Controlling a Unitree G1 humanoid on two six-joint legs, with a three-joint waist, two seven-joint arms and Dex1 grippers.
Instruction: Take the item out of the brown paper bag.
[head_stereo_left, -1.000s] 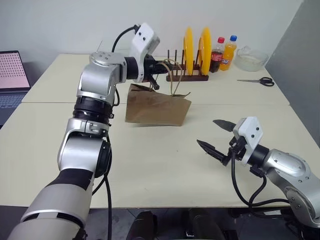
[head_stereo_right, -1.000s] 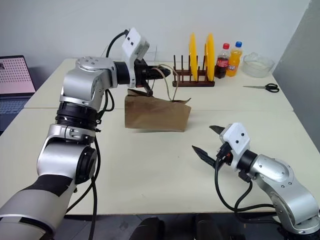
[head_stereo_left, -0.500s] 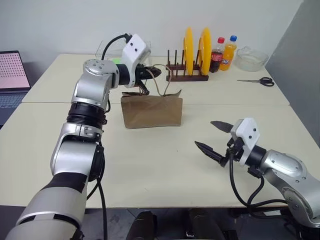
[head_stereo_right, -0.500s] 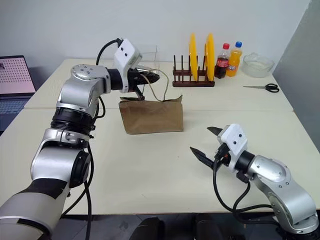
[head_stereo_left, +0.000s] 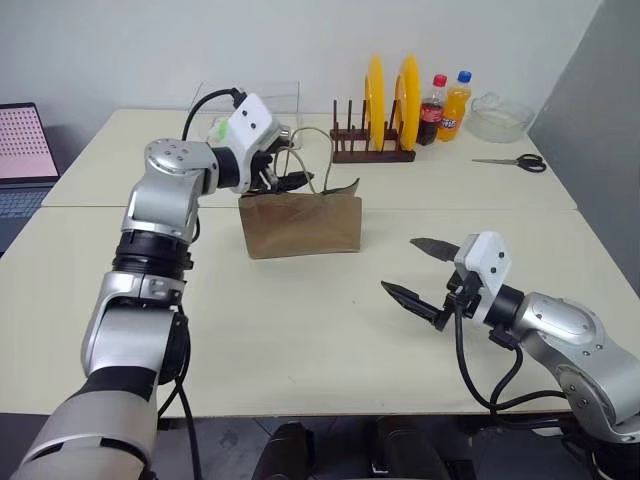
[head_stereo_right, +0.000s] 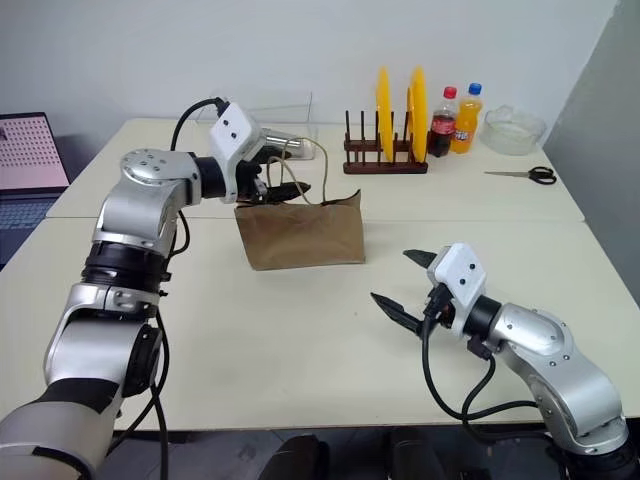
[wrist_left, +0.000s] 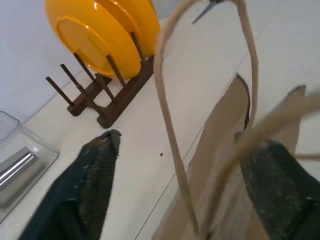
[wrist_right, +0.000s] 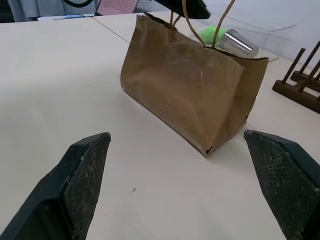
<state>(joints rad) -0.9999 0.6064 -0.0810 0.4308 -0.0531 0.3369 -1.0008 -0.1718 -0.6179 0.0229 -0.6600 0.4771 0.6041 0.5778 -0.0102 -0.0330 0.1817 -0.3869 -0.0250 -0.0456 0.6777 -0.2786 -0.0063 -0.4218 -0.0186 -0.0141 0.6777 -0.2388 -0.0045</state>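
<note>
Brown kraft paper marks the brown paper bag (head_stereo_left: 301, 224), which stands upright on the table (head_stereo_left: 300, 330) in the left eye view, its mouth up and its thin loop handles (head_stereo_left: 318, 150) rising above it. The left gripper (head_stereo_left: 287, 172) sits at the bag's top edge beside those handles; the right gripper (head_stereo_left: 424, 270) hovers well apart over bare table, fingers spread and empty.

From the right eye the same layout shows, with the plate rack (head_stereo_right: 385, 165) behind the bag. A green object and a metal cup sit by a clear box behind the bag, and the task looks under way.

Along the left wrist, the two dark fingers (wrist_left: 92, 175) stand wide apart, one handle loop passing between them without being pinched.

Along the right wrist, the open fingers frame the bag's creased side; its interior is hidden.

Reaching in and lifting the item out seems yet to come.
</note>
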